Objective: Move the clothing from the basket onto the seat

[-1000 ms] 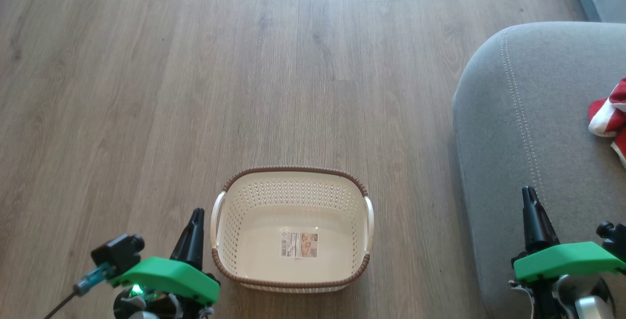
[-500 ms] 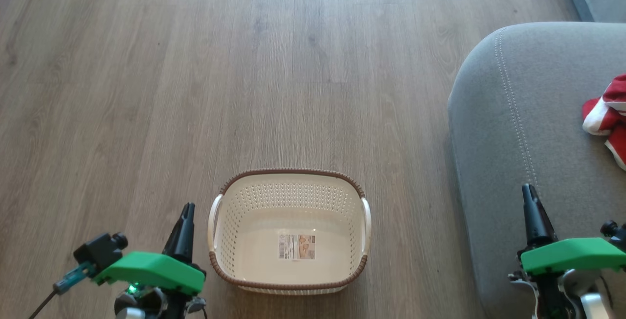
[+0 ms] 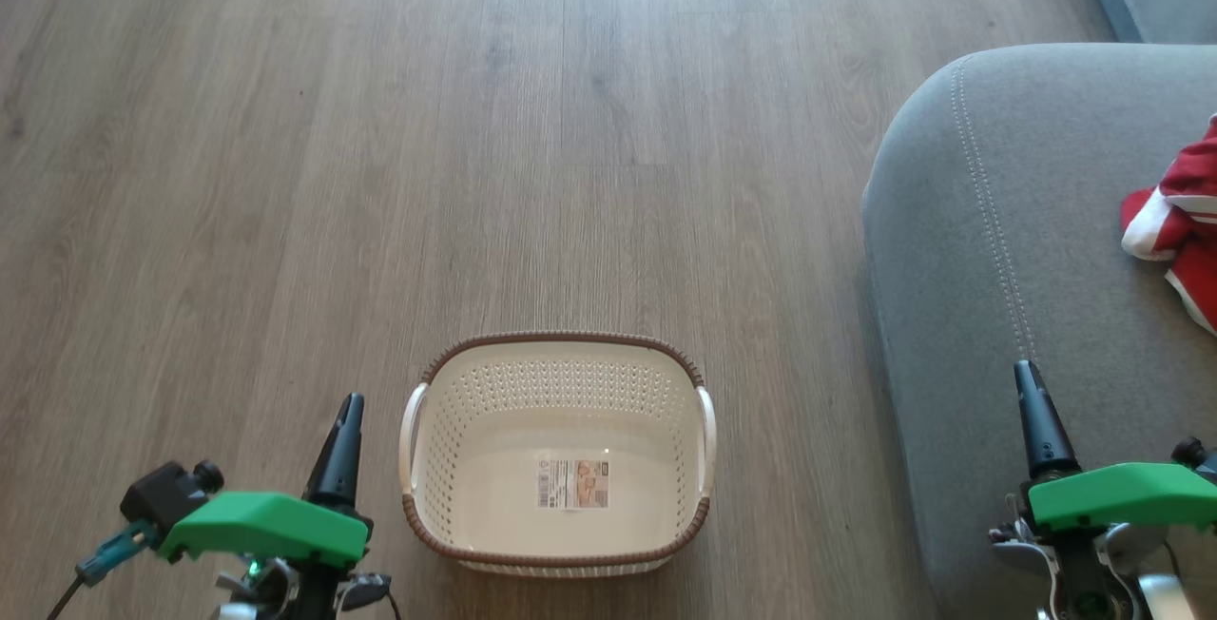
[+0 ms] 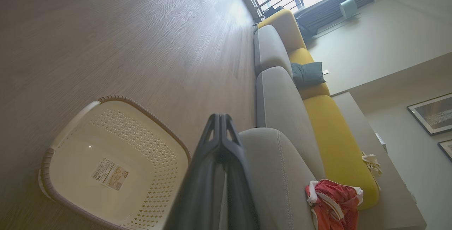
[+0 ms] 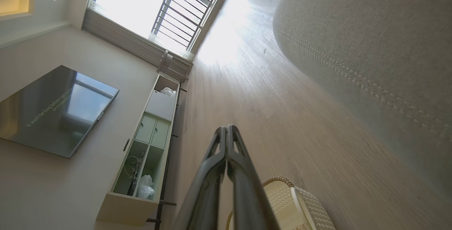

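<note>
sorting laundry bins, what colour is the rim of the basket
Brown braided rim on a cream-white perforated basket; clearest in the head view.

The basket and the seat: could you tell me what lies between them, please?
Bare wooden floor alone separates the basket and the seat, in the head view.

Clothing (image 3: 1174, 221) on seat (image 3: 960, 268): cut by right edge. Label (image 3: 571, 484) in basket (image 3: 561, 380) beside seat: print too small. Far basket corner hidden behind left claw (image 4: 220, 117).
</note>
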Tool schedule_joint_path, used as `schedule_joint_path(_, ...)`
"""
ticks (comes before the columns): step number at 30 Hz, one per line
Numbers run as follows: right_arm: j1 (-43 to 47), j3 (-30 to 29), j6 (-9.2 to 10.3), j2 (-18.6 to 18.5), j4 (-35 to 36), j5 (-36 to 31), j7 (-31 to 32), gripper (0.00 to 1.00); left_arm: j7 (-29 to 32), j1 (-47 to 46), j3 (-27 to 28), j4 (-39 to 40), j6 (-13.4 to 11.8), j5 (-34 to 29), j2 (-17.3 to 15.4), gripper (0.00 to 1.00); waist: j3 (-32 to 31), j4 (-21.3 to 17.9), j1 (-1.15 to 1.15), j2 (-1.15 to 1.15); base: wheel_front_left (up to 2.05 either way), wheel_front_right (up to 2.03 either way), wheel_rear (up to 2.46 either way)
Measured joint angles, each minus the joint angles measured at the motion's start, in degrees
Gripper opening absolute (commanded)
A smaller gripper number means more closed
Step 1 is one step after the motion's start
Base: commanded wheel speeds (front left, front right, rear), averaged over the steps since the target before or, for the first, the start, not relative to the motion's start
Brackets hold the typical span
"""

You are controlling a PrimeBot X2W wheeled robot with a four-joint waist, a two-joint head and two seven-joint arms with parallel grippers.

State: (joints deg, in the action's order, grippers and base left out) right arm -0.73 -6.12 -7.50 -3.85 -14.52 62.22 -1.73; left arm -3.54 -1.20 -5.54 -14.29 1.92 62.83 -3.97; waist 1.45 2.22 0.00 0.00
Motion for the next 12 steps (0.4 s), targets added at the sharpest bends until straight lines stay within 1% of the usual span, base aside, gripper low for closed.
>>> schedule_joint_path(12, -0.85, -0.53, 0.0, 0.16, -0.41, 7.34, 2.1, 0.0, 1.8, -0.14, 1.85, -0.22, 1.02, 7.83, -0.01, 0.0, -0.32, -0.57, 0.0, 0.0, 0.0, 0.0, 0.0)
